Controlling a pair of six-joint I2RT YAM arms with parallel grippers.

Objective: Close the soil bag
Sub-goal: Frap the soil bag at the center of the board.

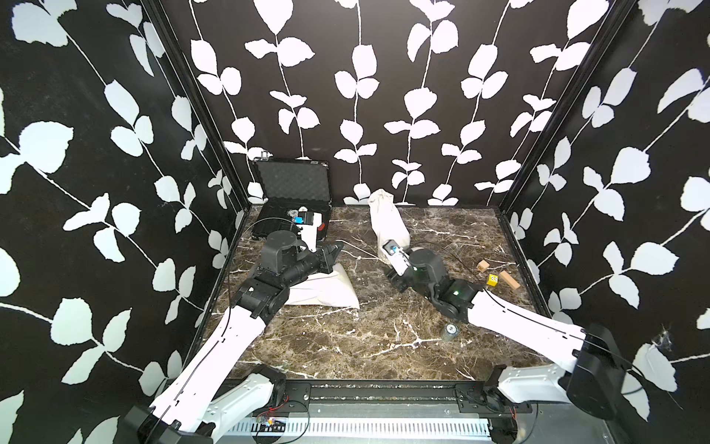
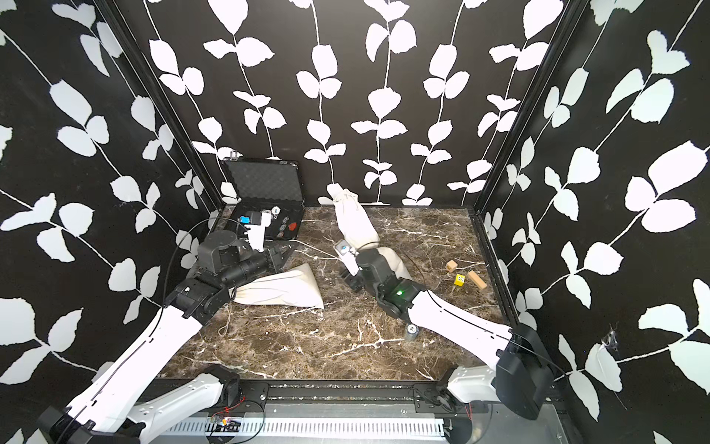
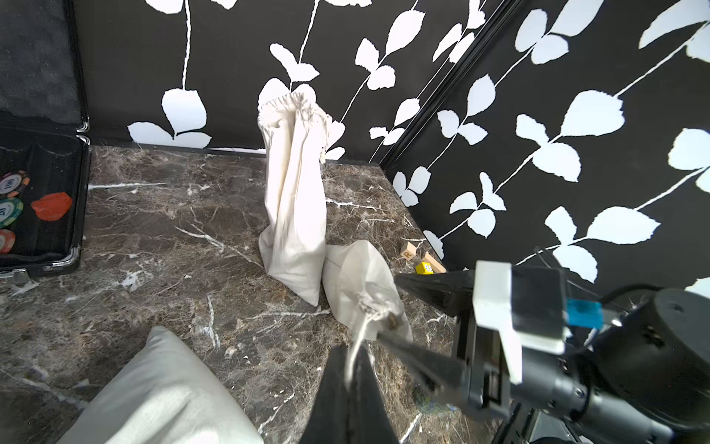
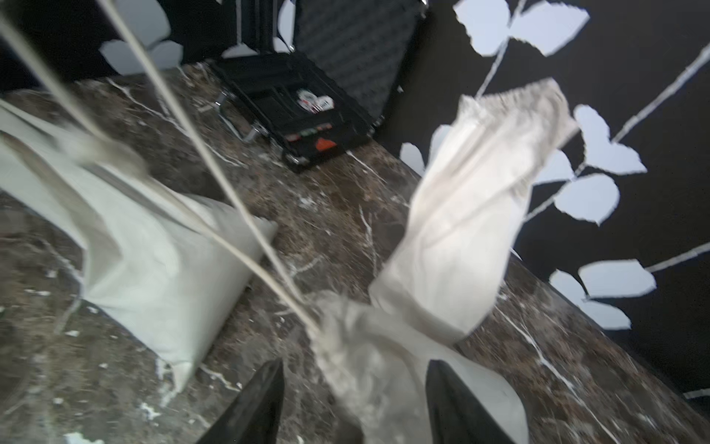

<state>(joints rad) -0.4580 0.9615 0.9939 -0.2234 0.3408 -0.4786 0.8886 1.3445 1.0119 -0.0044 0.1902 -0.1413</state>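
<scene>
Table [image 1: 365, 346] | case [image 1: 292, 184] | soil bag [image 3: 357, 276] | flat bag [image 1: 326, 288] | tall bag [image 1: 388, 223] | can [image 1: 450, 331]

Robot lab test booth, leaf-print backdrop walls [image 1: 384, 57], marble-look tabletop [image 1: 345, 346], black mounting rail [image 1: 384, 393] in front.

Seen in both top views, our left arm [image 1: 230, 338] starts from its base at 7 o'clock and reaches toward 1 o'clock. Its elbow is bent and the forearm is held well above the table, turned toward 2 o'clock. Our left gripper [image 3: 351, 369] has its jaws pressed together, with a drawstring [image 3: 363, 330] pinched between them.

Our right arm [image 1: 518, 323] starts at 5 o'clock and stretches toward 10 o'clock, also well above the table, with the wrist folded over at its end. In the right wrist view our right gripper [image 4: 355, 363] has its two black fingers [image 4: 261, 399] spread well apart. Our two grippers sit near each other around the centre, the left at about 9 o'clock of the right.
</scene>
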